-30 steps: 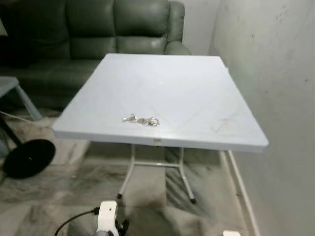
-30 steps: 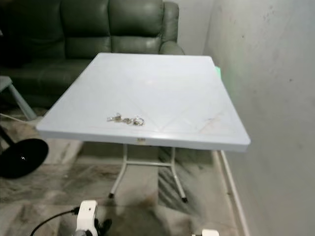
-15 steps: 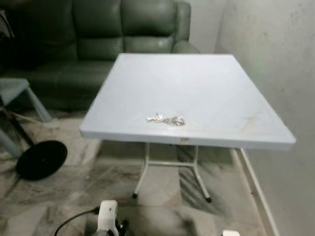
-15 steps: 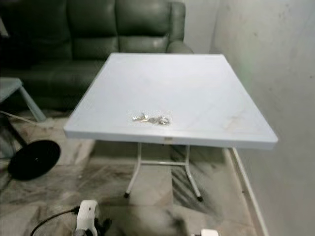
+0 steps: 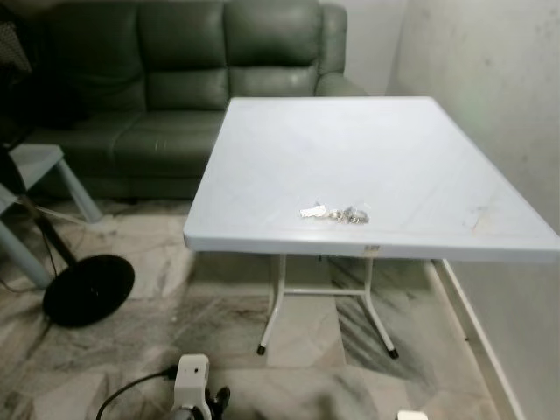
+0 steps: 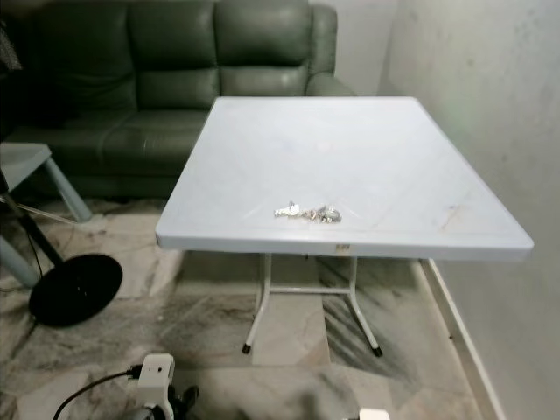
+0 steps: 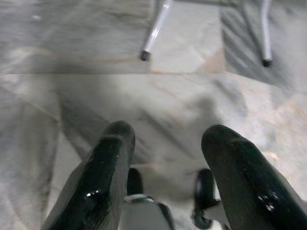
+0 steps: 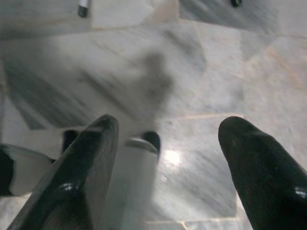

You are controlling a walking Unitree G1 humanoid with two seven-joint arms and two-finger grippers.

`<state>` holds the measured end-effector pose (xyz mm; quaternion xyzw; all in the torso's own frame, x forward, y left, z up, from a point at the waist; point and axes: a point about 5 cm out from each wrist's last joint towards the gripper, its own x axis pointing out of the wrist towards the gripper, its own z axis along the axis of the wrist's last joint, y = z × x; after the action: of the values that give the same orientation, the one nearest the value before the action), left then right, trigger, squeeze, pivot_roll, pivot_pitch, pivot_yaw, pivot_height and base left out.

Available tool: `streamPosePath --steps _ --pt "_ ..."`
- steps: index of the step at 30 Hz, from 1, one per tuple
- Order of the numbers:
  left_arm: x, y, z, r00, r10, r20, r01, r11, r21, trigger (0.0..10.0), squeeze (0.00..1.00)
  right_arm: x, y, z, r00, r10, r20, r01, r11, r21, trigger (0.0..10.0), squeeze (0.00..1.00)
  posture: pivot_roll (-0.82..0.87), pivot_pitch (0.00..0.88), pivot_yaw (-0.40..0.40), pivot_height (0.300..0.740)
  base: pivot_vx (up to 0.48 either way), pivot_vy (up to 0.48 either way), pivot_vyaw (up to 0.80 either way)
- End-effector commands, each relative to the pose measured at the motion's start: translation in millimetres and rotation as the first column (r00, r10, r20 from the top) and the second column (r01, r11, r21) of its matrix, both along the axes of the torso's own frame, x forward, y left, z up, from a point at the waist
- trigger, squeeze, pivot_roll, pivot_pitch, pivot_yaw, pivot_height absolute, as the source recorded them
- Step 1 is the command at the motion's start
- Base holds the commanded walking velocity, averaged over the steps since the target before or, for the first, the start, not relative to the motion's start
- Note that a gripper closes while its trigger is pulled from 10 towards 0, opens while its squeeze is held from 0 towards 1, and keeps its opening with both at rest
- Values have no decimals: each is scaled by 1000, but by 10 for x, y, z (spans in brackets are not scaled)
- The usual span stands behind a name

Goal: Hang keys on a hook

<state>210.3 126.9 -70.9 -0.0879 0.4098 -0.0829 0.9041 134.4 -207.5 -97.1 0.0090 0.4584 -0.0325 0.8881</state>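
Keys (image 5: 334, 213) are lying in a small silvery bunch on the white table (image 5: 289, 149), close to its near edge and a little left of the middle, with nothing touching them. Both arms are hanging low over the marble floor (image 5: 175, 315), well short of the table: the left gripper (image 7: 165, 143) is pointing down at the floor with its fingers spread and holding nothing, and the right gripper (image 8: 168, 139) is doing the same, released and unloaded. Judging by this, the robot is only approaching and the pick-up is not yet begun. To do this step well, it is probably worth squaring up to the near edge so the bunch sits straight ahead, then bringing one gripper down flat and low, since the thin metal is lying flush on the top and could slide away from a slanted pinch; catching the ring looks safest. No hook can be made out. A green sofa (image 5: 175, 70) is standing beyond the table, and a black round base (image 5: 88, 290) is resting on the floor to the left. No containers are showing anywhere.
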Motion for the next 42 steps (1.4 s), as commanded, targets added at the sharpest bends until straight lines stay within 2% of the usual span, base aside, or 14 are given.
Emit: streamPosePath --steps 1,5,9,10,14,17,18,22,24,29,32,34,36,42 --pt "16 57 -1 1000 27 -14 -26 999 37 10000 0 60 36 18 1000 5 23 -5 1000 10 10000 0 -7 2 8 740 0 0 0" --pt "76 17 34 999 37 -1 -37 999 27 10000 0 96 41 35 999 6 43 -7 1000 13 10000 0 -7 2 8 740 0 0 0" --pt "280 -38 172 995 58 78 -57 998 -13 10000 0 312 35 141 989 2 145 -5 1000 22 10000 0 -10 22 10 740 0 0 0" --pt "393 -37 257 989 72 126 -68 997 -34 10000 0 428 15 212 978 0 207 -6 1000 27 10000 0 -10 28 11 740 0 0 0" --pt "549 4 384 976 93 198 -85 995 -49 10000 0 581 -23 323 955 1 297 -10 999 30 10000 0 -10 36 14 740 0 0 0" --pt "743 47 580 944 69 323 -58 997 -46 10000 0 798 -72 520 896 6 444 -21 999 28 10000 0 -13 53 22 740 0 0 0" --pt "824 49 682 918 54 392 -38 998 -49 10000 0 899 -73 630 854 15 520 -34 999 28 10000 0 -13 53 22 740 0 0 0" --pt "888 14 804 875 18 484 12 998 -60 10000 0 1017 -2 777 785 32 618 -64 998 29 10000 0 -16 62 31 740 0 0 0" --pt "924 -22 912 825 1 565 48 996 -71 10000 0 1112 90 941 705 47 708 -89 996 23 10000 0 -20 64 33 740 0 0 0" --pt "960 -44 1054 766 26 643 65 991 -117 10000 0 1180 209 1194 587 52 808 -119 993 23 10000 0 -22 75 38 740 0 0 0" --pt "995 -93 1253 688 22 725 112 984 -136 10000 0 1197 301 1424 493 74 867 -164 986 9 10000 0 -21 82 40 740 0 0 0" --pt "1017 -97 1337 664 36 747 113 983 -147 10000 0 1201 322 1516 458 86 885 -177 984 -4 10000 0 -21 82 40 740 0 0 0" --pt "1063 -79 1564 594 54 802 132 978 -163 10000 0 1207 347 1756 382 97 919 -196 980 -22 10000 0 -21 82 40 740 0 0 0" --pt "1124 -29 1883 516 65 854 157 973 -169 10000 0 1204 353 2080 286 143 947 -213 974 -82 10000 0 -23 85 47 740 0 0 0"
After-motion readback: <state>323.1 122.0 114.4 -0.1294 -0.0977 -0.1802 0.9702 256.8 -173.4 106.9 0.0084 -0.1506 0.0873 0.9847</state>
